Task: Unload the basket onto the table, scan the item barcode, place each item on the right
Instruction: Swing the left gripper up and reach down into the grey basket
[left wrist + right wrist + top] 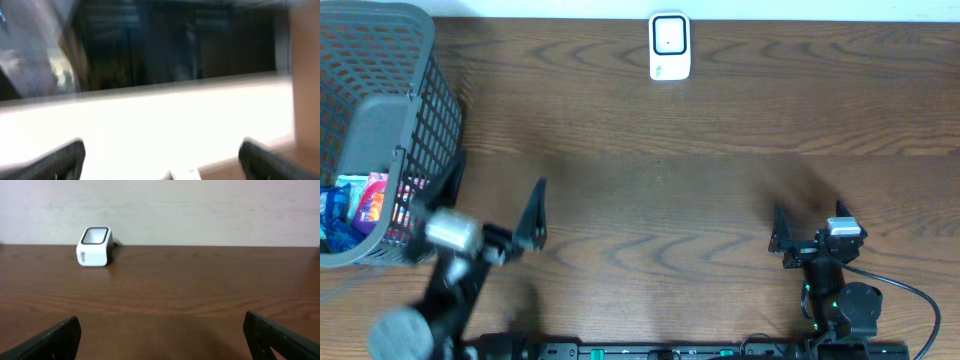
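Observation:
The white barcode scanner (669, 46) stands at the far edge of the table, also seen ahead and to the left in the right wrist view (94, 246). Colourful packets, the items (360, 203), lie inside the grey basket (380, 110) at the left. My left gripper (502, 170) hovers open just right of the basket with nothing between its fingers; its wrist view is motion-blurred, with both fingers (55, 162) wide apart. My right gripper (808, 208) rests open and empty at the near right, far from the scanner; its fingers (280, 337) frame bare table.
The brown wooden table (670, 170) spans the view, with a pale wall (200, 210) behind its far edge. A black cable (910, 300) loops by the right arm's base.

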